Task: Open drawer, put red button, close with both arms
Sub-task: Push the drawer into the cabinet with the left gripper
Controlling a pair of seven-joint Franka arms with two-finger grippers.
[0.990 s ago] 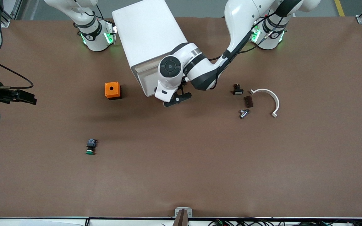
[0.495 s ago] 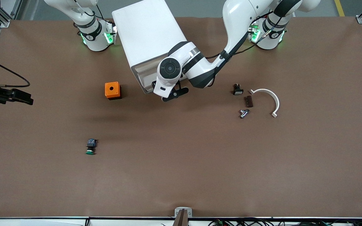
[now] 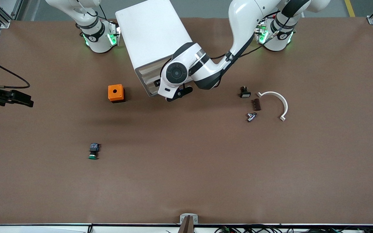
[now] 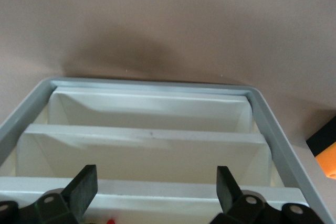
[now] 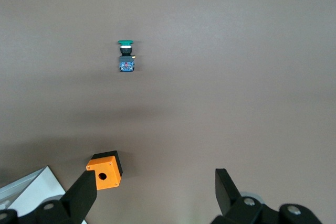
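The white cabinet stands near the robots' bases, its stacked cream drawer fronts facing the front camera. My left gripper is open right at those fronts. In the left wrist view its fingers straddle the closest drawer front, which stands out a little past the cabinet's grey frame. A sliver of red shows just inside that drawer; the rest of the red button is hidden. My right gripper waits open and empty, up over the right arm's end of the table.
An orange box with a hole sits beside the cabinet, toward the right arm's end. A green-capped button lies nearer the front camera and shows in the right wrist view. Small parts and a white curved piece lie toward the left arm's end.
My left gripper has moved in toward the cabinet's drawer fronts. My right gripper has barely moved.
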